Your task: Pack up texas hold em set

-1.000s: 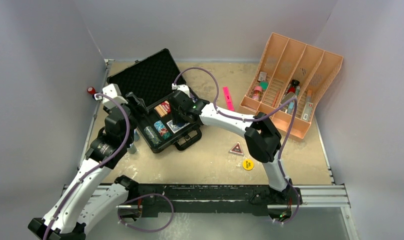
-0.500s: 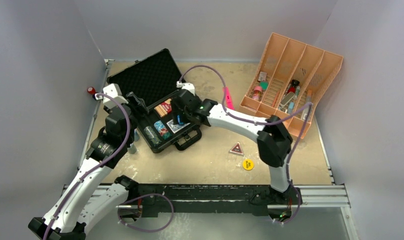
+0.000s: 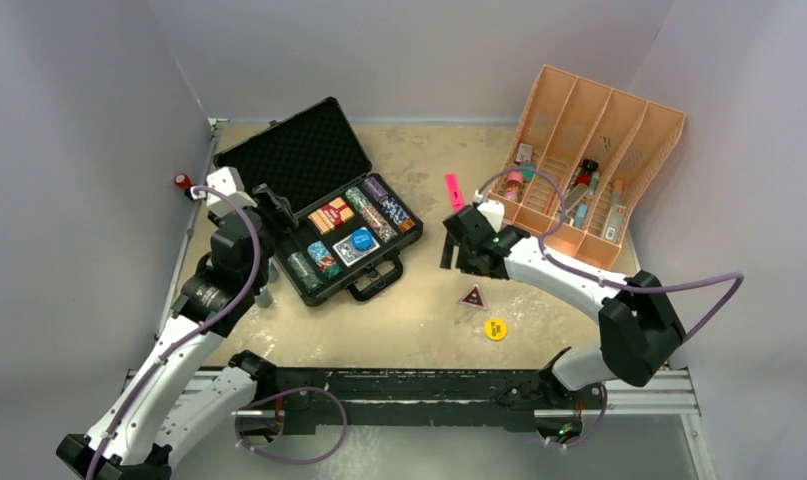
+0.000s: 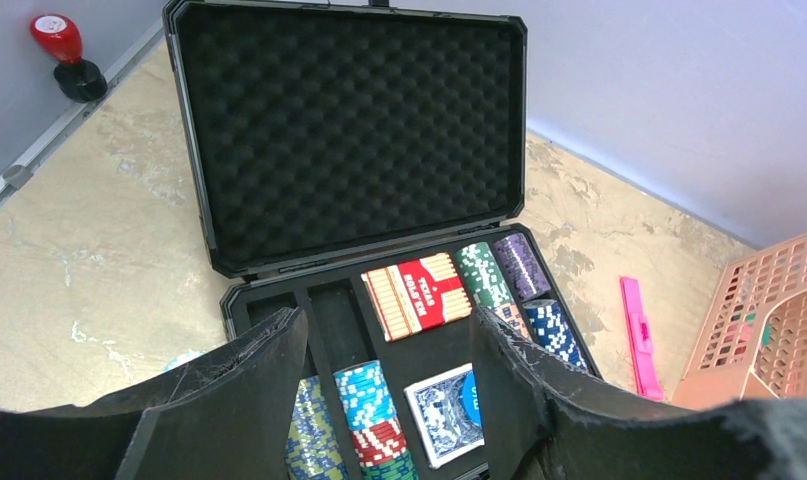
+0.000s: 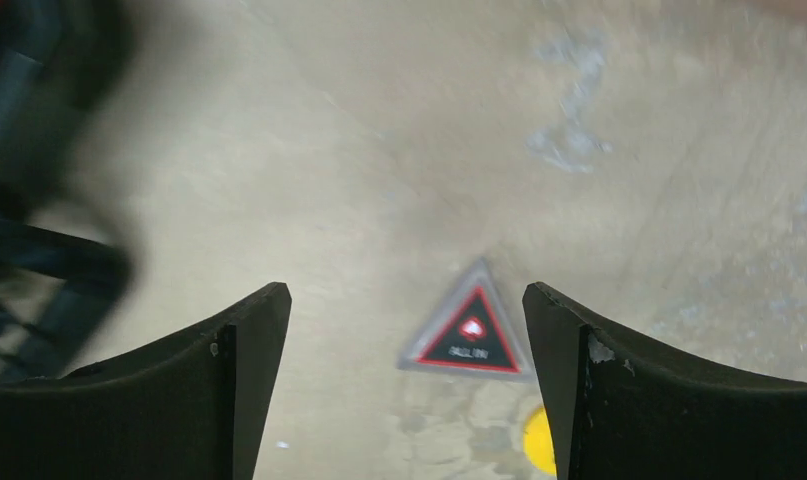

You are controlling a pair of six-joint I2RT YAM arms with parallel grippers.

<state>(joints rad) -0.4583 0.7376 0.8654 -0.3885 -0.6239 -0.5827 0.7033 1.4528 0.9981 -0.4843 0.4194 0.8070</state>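
a: black foam-lined case (image 3: 299,160), lid up, on the left of the worktop (image 3: 419,320). chip stacks (image 3: 379,210), red deck (image 3: 331,215) and blue deck (image 3: 354,243) sit in its slots. loose pieces: triangular token (image 3: 471,297) and yellow disc (image 3: 495,328), on bare worktop near the front, well apart from the case.

b: grippers?

a: right gripper (image 5: 404,290): spread wide, empty, above the token. left gripper (image 4: 387,320): jaws parted, nothing between them, over the case's near compartments.

b: hazards?

a: one: the token lies flat, so if you descend short your fingers will likely skate over it or shove it toward the disc. two: press too deep and the tips grind the worktop. three: on the carry back, the left gripper sits in your lane, so the arms may clash. four: close the lid with either piece out and the set is incomplete.
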